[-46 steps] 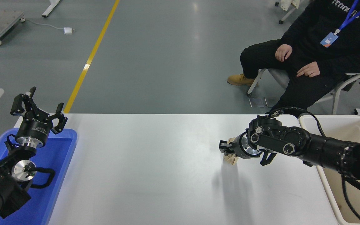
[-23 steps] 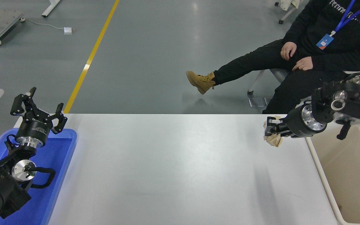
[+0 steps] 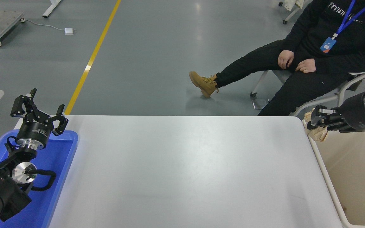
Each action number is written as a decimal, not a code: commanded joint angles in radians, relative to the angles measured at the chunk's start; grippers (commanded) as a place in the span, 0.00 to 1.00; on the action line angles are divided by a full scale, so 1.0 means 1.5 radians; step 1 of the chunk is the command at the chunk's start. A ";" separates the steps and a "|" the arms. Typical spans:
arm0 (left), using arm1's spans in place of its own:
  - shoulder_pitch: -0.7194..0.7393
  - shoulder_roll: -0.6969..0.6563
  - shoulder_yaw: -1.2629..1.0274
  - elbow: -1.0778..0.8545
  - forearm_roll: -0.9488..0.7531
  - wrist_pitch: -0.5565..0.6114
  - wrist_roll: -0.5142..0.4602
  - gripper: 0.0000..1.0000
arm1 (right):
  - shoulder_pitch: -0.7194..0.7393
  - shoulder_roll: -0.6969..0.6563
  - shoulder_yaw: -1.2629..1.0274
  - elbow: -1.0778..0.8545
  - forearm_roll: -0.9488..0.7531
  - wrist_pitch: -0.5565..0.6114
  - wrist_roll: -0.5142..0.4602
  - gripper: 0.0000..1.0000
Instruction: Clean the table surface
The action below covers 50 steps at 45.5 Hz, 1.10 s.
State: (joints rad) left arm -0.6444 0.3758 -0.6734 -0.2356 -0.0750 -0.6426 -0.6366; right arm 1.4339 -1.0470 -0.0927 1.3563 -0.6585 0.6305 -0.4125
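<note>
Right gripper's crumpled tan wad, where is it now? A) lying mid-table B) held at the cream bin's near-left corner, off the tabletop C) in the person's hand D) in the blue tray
B: the right gripper is shut on the crumpled tan wad, which hangs at the cream-white bin corner just past the table surface right edge.

The table surface (image 3: 182, 171) is a wide, smooth white top with rounded far corners, showing only faint glare and soft shadows; a blue tray (image 3: 57, 177) overlaps its left edge; a cream-white bin (image 3: 328, 177) stands just beside its right edge.
</note>
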 commanded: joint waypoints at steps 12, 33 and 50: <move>0.000 0.000 0.000 0.000 0.000 0.000 0.000 1.00 | -0.085 0.057 0.012 -0.283 0.000 -0.100 0.006 0.00; 0.000 0.000 0.000 0.000 0.000 0.000 0.000 1.00 | -0.354 0.200 0.068 -0.496 0.000 -0.389 0.086 0.00; 0.000 0.000 0.000 0.001 0.000 0.001 0.000 1.00 | -0.472 0.389 0.064 -0.798 0.000 -0.455 0.261 0.00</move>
State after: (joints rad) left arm -0.6441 0.3764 -0.6734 -0.2354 -0.0751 -0.6425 -0.6366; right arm 0.8375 -0.6453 0.0033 0.4554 -0.6581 0.0171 -0.1721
